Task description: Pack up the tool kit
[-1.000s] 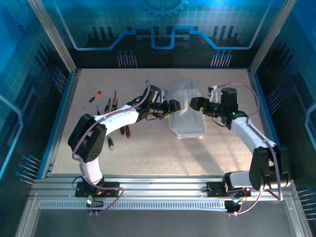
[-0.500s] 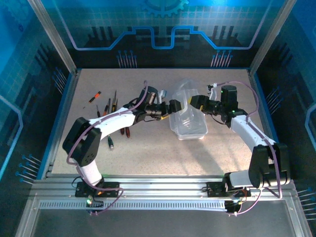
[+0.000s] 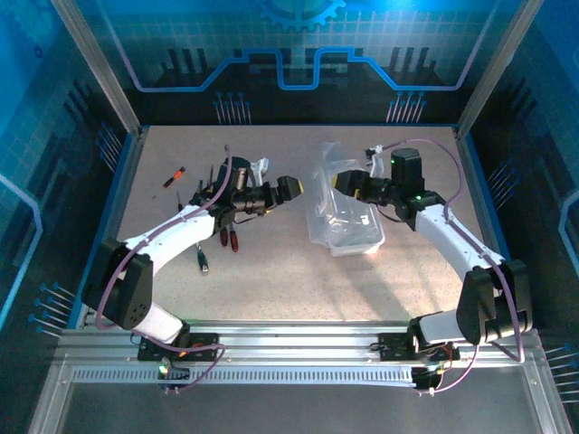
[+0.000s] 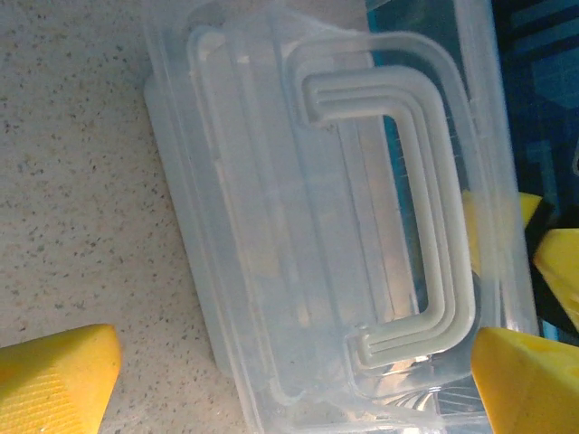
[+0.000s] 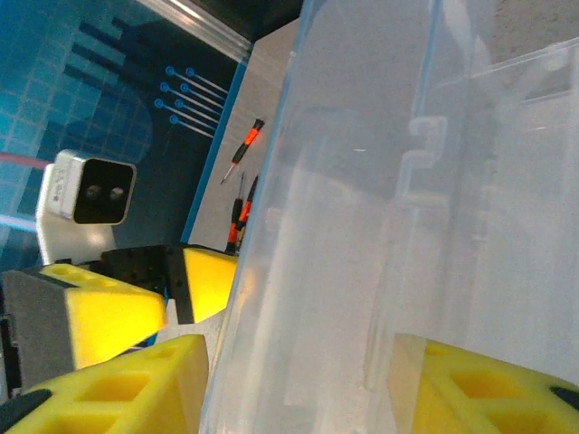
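Observation:
The tool kit's clear case point(image 3: 351, 233) lies mid-table with its lid point(image 3: 326, 176) tipped up. My right gripper point(image 3: 348, 183) is partly open at that lid; in the right wrist view the clear lid wall point(image 5: 362, 235) stands between the yellow fingers, right gripper point(image 5: 298, 389). My left gripper point(image 3: 291, 188) hangs open just left of the case, apart from it. Its wrist view looks at the lid's moulded handle point(image 4: 434, 208), with the left gripper point(image 4: 289, 389) spread wide and holding nothing. Screwdrivers with red and black handles point(image 3: 226, 237) and an orange one point(image 3: 172, 178) lie on the table to the left.
A small dark tool point(image 3: 203, 260) lies near the left arm. More screwdrivers point(image 5: 240, 212) show past the lid, beside the left gripper point(image 5: 167, 298). The speckled table point(image 3: 289, 280) is fenced by a blue rim and metal posts.
My left gripper opened and drew back to the left, away from the case. My right gripper stayed open at the lid, which now stands more upright.

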